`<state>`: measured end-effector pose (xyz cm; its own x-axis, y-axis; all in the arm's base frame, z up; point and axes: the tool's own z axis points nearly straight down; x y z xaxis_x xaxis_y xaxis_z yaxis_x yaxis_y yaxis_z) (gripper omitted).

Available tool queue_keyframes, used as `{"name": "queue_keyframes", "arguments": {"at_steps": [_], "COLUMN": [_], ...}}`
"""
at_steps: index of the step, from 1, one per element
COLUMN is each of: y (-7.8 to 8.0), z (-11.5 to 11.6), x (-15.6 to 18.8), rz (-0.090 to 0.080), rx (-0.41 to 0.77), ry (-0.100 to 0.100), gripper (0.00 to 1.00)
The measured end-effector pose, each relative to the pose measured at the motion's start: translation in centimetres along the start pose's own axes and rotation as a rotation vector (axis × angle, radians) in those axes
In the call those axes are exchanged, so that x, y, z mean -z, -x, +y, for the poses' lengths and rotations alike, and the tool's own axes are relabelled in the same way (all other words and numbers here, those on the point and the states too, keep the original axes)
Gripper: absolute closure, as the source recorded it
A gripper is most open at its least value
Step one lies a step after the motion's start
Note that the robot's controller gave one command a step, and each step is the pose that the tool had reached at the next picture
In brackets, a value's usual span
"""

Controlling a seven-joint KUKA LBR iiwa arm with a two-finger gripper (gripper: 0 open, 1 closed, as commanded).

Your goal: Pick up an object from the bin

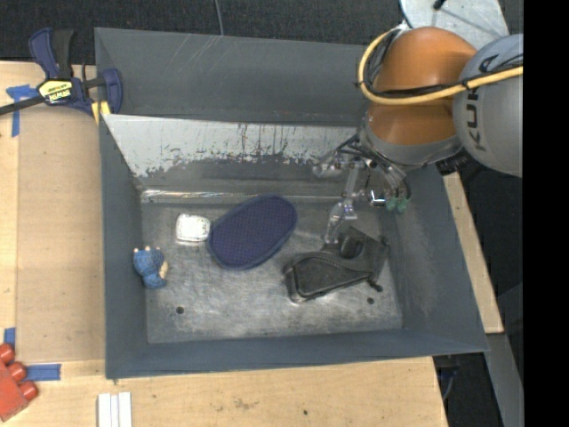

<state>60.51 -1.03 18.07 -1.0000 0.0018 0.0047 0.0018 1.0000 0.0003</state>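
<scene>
- small blue toy figure (149,268): lower left of the grey bin (120,238) floor, near the left wall and apart from everything else.
- small white object (191,229): a little up and right of the figure, just beside the left end of the pad (too small to say what it is).
- dark blue oval pad (253,231): middle of the frame, lying flat, its right end angled toward the upper right.
- black floppy thing (333,274): right of centre and lower, near the pad's lower right edge. it looks like a folded strap or pouch, with a raised fold at its upper right.
- gripper (342,229): hangs below the orange cover (418,78) at the upper right, its tip at the upper edge of the black thing. i cannot tell how far open it is, nor whether it has hold of anything.
- step in hand: by the look of it, the reach down onto the black thing, with the grasp not yet shown and nothing lifted off the floor.
- next move, as i judge it: settle around the raised fold, close firmly since the material seems limp, then lift straight up, clear of the right wall.
</scene>
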Motion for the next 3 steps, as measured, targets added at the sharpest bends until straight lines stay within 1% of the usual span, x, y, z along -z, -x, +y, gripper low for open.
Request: {"name": "queue_keyframes", "arguments": {"at_steps": [1,2,3], "y": [0.3,0.5,0.4], "z": [10.4,10.2,11.7], "x": [-10.7,-10.2,8.4], "rz": [-0.019,-0.027,-0.018], "rx": [0.091,0.087,0.164], "ry": [-0.003,-0.001,0.000], "gripper": [0.00,1.00,1.00]}}
